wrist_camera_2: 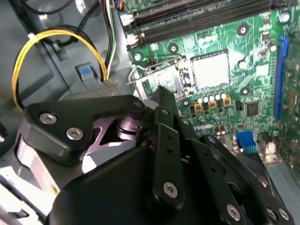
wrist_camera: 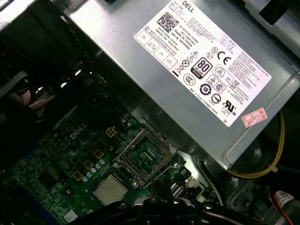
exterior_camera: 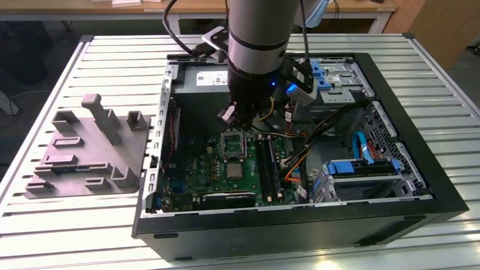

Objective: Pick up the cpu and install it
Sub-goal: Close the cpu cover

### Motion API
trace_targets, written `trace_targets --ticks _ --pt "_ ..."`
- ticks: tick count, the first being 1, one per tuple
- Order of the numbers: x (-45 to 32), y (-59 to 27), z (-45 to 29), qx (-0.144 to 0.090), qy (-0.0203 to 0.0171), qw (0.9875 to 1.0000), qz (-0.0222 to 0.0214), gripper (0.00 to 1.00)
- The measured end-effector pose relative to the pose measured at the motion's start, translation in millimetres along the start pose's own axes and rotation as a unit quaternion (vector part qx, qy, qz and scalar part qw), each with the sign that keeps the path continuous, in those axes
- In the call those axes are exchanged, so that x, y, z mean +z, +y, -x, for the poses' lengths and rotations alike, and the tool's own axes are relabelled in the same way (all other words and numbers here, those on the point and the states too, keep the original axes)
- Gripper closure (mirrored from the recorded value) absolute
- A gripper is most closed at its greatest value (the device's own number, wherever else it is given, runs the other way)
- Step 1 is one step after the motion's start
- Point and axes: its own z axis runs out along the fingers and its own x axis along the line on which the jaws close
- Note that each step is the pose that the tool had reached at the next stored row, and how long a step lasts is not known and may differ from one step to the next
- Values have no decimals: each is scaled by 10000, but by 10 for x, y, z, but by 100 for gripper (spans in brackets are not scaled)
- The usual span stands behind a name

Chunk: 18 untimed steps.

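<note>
Arm (exterior_camera: 255,45): reaching down from the top centre of the exterior view into the open computer case (exterior_camera: 300,222).
Gripper (exterior_camera: 238,115): hovering just above the socket frame (exterior_camera: 234,145), near the middle of the exterior view; black linkage filling the lower half of the second wrist view (wrist_camera_2: 159,154).
Fingers: shut; nothing seen clamped between them.
Cpu (exterior_camera: 235,169): lying flat on the green motherboard (exterior_camera: 197,169), just below the socket frame in the exterior view; sitting at upper right of centre in the second wrist view (wrist_camera_2: 210,70) and at lower centre-left in the first wrist view (wrist_camera: 109,190).
Socket frame: standing open, showing at centre in the first wrist view (wrist_camera: 145,157).
Power supply (wrist_camera: 187,70): grey box with white label, crossing the upper part of the first wrist view.
Grey holder (exterior_camera: 86,154): resting on the slatted surface (exterior_camera: 112,62), at the exterior view's left, right beside the case.
</note>
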Motion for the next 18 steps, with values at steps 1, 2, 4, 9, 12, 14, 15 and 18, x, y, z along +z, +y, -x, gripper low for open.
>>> trace_targets --ticks 1,2,4,9,12,14,15,18 --pt "11 -11 10 -4 0 10000 1 89" --pt "18 -21 20 -4 1 10000 1 89" --pt "24 -36 36 -4 1 10000 0 89" --pt "25 -38 37 -4 1 10000 1 89" --pt "38 -41 39 -65 4 10000 7 89" --pt "48 -43 39 -197 19 9998 15 89" --pt "55 -47 41 -253 26 9997 19 89" --pt "75 -77 69 -275 -20 9996 69 89"
